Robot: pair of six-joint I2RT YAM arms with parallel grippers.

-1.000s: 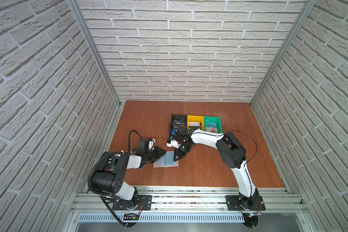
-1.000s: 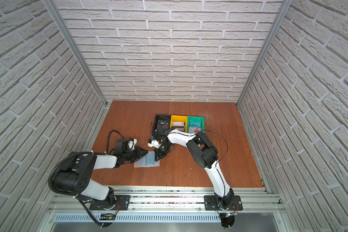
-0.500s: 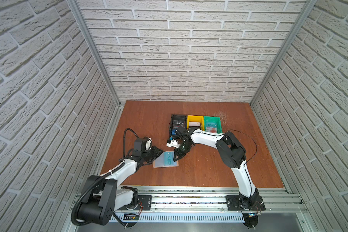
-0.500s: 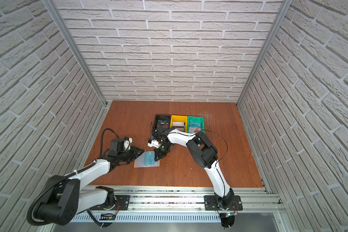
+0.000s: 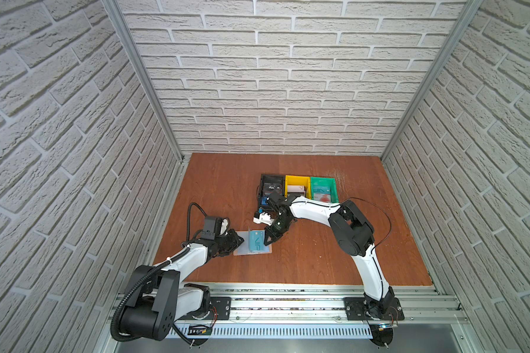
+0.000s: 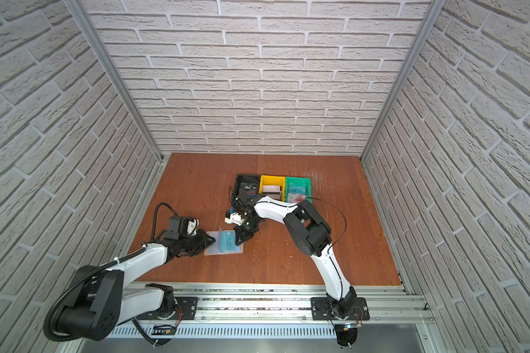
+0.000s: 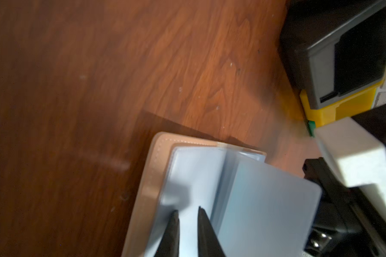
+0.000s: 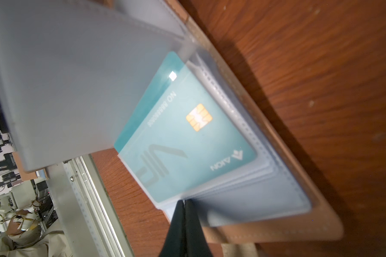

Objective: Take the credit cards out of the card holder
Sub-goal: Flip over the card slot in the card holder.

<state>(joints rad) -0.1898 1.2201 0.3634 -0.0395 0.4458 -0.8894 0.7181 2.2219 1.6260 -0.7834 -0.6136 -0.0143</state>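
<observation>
Right wrist view has my right fingers pressed together, their tip at the open edge of the clear sleeves, just beside the teal card. The card is marked VIP and lies inside its pocket. Whether I am pinching a sleeve edge I cannot tell. The card holder lies open on the counter, tan cover down. One loose sleeve stands up from the spine and blocks much of that view. In a top view my left fingers sit at the holder's opposite edge. The left wrist view shows them slightly apart, tips over a pale sleeve page, though I cannot tell whether they press on it. There the upright sleeve hides the teal card, and my right arm, white and black, crowds in just beyond it. Further back on the counter three bins stand in a touching row: the black bin, the yellow bin and the green bin. Other cards lie in them, one in the black bin printed VIP and a teal one in the green. My right arm crosses over the near ends of the black and yellow bins and covers them.
</observation>
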